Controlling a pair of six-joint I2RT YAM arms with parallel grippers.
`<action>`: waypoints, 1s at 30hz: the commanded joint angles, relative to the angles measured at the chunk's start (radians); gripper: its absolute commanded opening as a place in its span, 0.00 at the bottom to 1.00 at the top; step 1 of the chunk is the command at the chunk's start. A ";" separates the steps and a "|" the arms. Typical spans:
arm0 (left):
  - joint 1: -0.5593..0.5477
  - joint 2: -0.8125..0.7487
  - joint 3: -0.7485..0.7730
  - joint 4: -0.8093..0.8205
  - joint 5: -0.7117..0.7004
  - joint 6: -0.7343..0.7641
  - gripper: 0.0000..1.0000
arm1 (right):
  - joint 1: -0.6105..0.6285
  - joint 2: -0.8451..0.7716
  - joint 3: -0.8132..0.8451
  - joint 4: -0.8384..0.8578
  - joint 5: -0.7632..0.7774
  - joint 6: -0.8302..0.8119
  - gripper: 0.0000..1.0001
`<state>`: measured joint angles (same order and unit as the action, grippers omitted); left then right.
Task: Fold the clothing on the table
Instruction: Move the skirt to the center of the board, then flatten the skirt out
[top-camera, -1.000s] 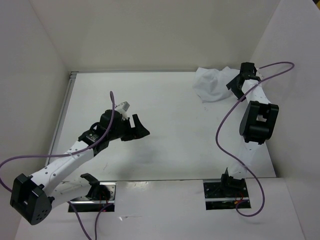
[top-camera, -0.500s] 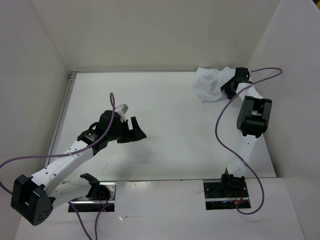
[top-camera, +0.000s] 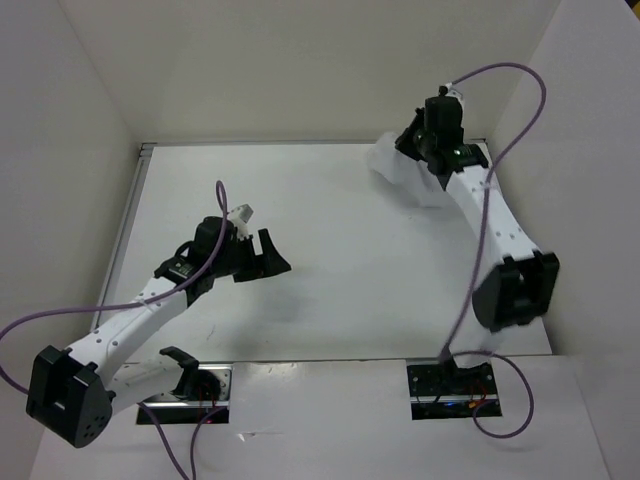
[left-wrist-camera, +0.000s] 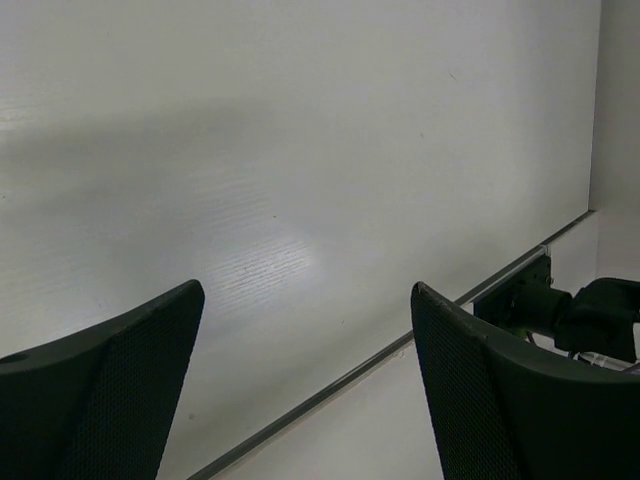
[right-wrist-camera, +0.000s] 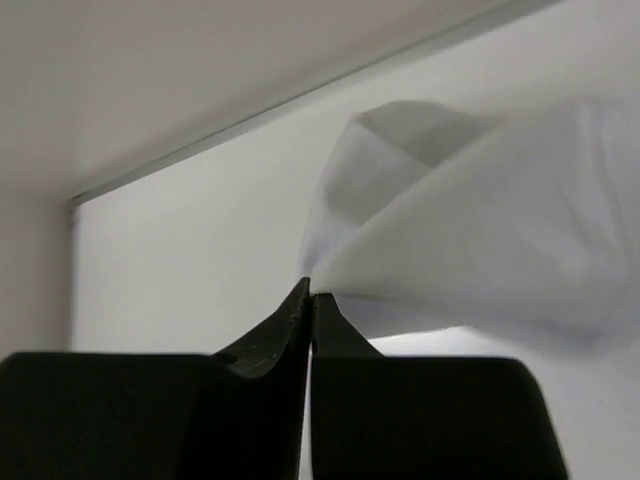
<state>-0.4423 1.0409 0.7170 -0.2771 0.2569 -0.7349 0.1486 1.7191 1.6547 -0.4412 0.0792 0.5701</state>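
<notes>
Right now: right hand (right-wrist-camera: 308, 295) is pressed together, pinching an edge of the clothing (right-wrist-camera: 470, 230) at its fingertips. Clothing sits bunched at the far right corner of the counter (top-camera: 330, 230), draping from the pinch, partly blurred. Left hand (left-wrist-camera: 305, 290) is spread wide, holding nothing, over the counter's left-middle, well apart from the clothing.
</notes>
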 joint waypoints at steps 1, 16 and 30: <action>0.011 -0.008 -0.019 0.056 0.035 -0.001 0.91 | 0.065 -0.237 -0.134 -0.168 0.010 0.014 0.00; 0.040 -0.036 0.041 0.023 -0.013 0.037 0.91 | 0.137 -0.531 -0.463 -0.323 -0.147 0.087 0.61; 0.013 0.243 0.058 -0.220 -0.139 -0.064 0.75 | 0.555 -0.175 -0.538 -0.369 -0.219 -0.012 0.58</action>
<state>-0.4175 1.2392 0.7666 -0.4297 0.1368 -0.7696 0.6575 1.5269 1.1038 -0.7845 -0.1345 0.5812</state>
